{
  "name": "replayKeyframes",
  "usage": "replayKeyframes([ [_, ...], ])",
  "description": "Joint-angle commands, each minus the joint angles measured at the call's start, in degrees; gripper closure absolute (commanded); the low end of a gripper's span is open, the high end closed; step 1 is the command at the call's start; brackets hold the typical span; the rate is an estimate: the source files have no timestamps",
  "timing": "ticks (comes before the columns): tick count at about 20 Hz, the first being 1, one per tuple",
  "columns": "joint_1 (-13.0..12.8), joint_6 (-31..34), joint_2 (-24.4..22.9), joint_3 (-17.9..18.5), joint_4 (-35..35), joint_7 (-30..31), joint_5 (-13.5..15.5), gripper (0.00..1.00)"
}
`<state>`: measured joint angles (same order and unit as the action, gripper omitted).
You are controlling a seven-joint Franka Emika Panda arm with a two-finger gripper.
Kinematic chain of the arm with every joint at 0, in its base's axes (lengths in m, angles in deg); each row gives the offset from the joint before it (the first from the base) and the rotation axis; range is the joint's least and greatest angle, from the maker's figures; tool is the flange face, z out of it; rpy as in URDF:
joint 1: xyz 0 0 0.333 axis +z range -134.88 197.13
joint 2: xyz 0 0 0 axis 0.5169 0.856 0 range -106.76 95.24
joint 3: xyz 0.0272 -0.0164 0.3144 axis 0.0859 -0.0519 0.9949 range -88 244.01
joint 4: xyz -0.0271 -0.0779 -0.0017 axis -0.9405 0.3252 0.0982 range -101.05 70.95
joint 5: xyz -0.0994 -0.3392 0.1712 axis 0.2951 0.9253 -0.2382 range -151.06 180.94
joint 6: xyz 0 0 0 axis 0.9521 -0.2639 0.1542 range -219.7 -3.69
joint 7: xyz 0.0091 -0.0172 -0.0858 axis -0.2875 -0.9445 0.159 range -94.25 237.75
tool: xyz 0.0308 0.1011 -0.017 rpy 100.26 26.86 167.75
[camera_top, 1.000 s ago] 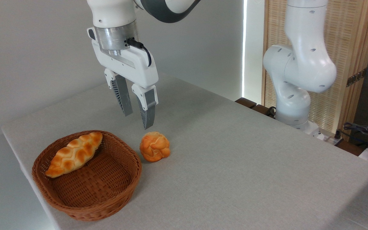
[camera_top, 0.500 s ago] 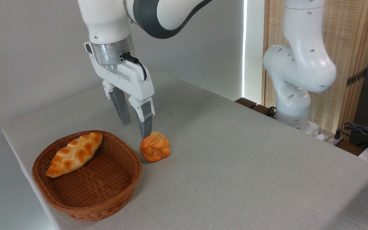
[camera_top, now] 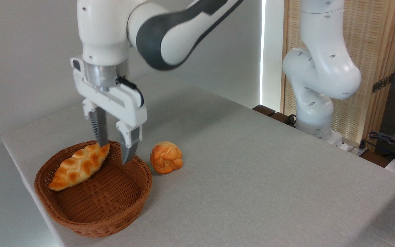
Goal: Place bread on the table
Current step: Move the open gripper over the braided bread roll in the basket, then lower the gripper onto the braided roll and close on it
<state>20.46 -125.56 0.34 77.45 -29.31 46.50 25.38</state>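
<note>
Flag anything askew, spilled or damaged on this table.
Nothing stands out. The braided bread leans on the basket wall, intact. The round bun sits whole on the table. The open gripper hovers over the basket.

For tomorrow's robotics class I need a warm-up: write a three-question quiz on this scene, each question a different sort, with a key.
1. True or false: the braided bread lies on the table.
2. Which item sits on the cloth beside the basket? A) round bun B) a knife C) a cup
3. Fill in: the gripper is open, its fingers reaching down at the loaf's ____ end.

Key: 1 false, it lies in the basket; 2 A; 3 right.
</note>
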Motion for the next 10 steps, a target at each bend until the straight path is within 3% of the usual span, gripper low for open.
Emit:
replayKeyframes([
  [1, -0.23, -8.14, 3.74, 0.02, 0.81, 4.16, 5.89, 0.00],
  [4, -0.84, -10.88, 5.23, -0.06, 0.81, 4.25, 10.38, 0.00],
  [8, -2.16, -11.93, 7.34, -0.24, 1.07, 4.25, 12.14, 0.00],
  [10, -2.17, -15.44, 8.66, -1.29, 1.16, 4.16, 16.00, 0.00],
])
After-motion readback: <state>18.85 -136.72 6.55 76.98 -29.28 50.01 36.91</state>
